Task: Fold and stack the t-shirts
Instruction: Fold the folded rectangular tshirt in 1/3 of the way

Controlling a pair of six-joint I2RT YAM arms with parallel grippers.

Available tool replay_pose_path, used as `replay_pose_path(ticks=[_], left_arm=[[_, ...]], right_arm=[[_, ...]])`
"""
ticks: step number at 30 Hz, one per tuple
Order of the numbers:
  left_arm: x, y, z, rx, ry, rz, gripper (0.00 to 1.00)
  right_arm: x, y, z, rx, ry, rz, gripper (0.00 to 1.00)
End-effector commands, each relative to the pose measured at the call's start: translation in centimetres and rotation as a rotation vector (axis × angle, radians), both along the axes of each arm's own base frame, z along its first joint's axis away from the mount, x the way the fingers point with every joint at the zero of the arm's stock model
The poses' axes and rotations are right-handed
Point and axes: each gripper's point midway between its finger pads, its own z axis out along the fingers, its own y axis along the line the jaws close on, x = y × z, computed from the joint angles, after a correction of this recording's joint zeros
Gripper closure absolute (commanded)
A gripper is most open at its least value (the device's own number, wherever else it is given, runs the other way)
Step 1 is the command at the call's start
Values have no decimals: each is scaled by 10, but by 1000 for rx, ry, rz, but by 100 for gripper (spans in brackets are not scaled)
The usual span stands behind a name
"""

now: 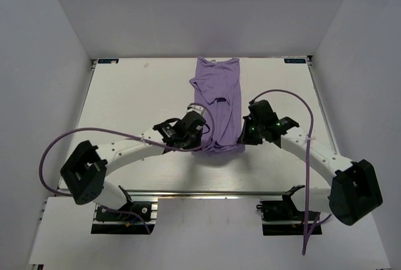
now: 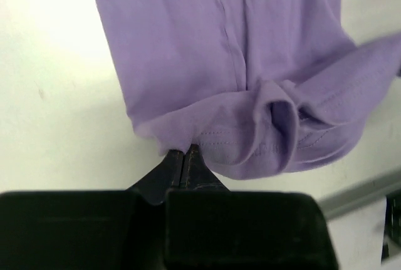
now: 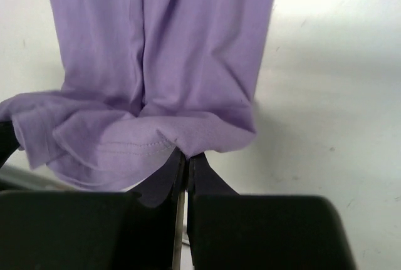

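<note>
A lavender t-shirt (image 1: 217,101) lies lengthwise in the middle of the white table, folded into a narrow strip, its neck end far and its hem near. My left gripper (image 1: 202,143) is shut on the hem's left corner; in the left wrist view the t-shirt (image 2: 238,63) bunches just past the gripper (image 2: 183,152). My right gripper (image 1: 242,138) is shut on the hem's right corner. The right wrist view shows the t-shirt (image 3: 163,57) stretching away from the gripper (image 3: 186,155), with the stitched hem rumpled at the pinch.
White walls close in the table (image 1: 125,107) on the left, right and back. A metal rail (image 1: 207,193) runs along the near edge. Purple cables (image 1: 301,104) loop over both arms.
</note>
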Motion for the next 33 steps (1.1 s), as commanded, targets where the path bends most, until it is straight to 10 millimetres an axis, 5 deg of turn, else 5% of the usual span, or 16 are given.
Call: replay_pose_path(ticks=[1, 11, 20, 26, 27, 33], left_arm=[[38, 5, 17, 35, -71, 89, 100], [116, -5, 70, -17, -225, 94, 100], [164, 8, 67, 19, -221, 165, 100], [191, 0, 65, -8, -216, 124, 98], [190, -1, 52, 13, -179, 115, 98], [208, 7, 45, 12, -174, 145, 98]], right_arm=[[34, -10, 21, -61, -92, -95, 100], [92, -14, 54, -110, -199, -145, 100], [132, -16, 55, -122, -193, -162, 100], [153, -14, 47, -96, -163, -157, 100], [156, -13, 44, -95, -166, -154, 100], [176, -8, 35, -49, -162, -135, 100]])
